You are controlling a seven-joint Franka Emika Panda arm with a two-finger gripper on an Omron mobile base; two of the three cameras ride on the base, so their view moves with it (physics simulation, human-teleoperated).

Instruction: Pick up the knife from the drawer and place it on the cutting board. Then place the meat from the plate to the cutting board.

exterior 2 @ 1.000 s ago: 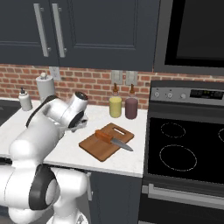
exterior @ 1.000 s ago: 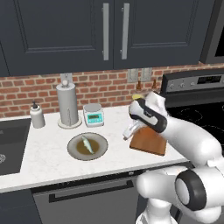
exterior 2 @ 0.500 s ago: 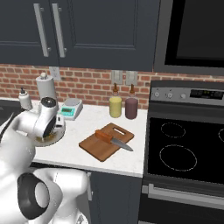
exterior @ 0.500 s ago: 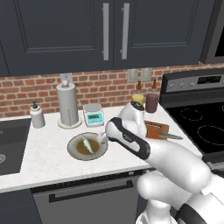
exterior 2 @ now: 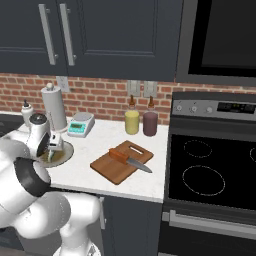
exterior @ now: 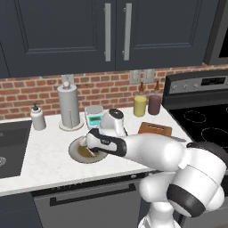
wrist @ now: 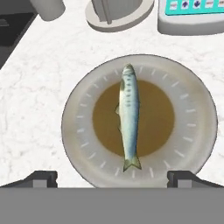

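Your gripper (wrist: 112, 177) hangs directly above the plate (wrist: 197, 131), its 2 fingertips (wrist: 41, 178) spread wide to either side and grasping nothing. In the left base view the gripper (exterior: 92, 143) sits over the far, right part of the plate (exterior: 78, 153); in the right base view the gripper (exterior 2: 52, 146) is over the plate (exterior 2: 65, 155) at the left of the counter (exterior 2: 95, 145).

The meat (wrist: 129, 116), a slim silver-blue fish, lies lengthwise across the plate's olive-brown centre, tail toward your fingertips, head toward the far rim. It is untouched.

To the right, well apart from the plate, the cutting board (exterior 2: 121, 161) carries the knife (exterior 2: 129, 158), orange handle toward the wall, blade pointing to the stove (exterior 2: 210, 170).

Beyond the plate stand a teal kitchen scale (wrist: 192, 15), a paper towel holder (exterior: 70, 107) and a small soap bottle (exterior: 38, 118). 2 jars (exterior 2: 132, 121) stand against the brick wall.
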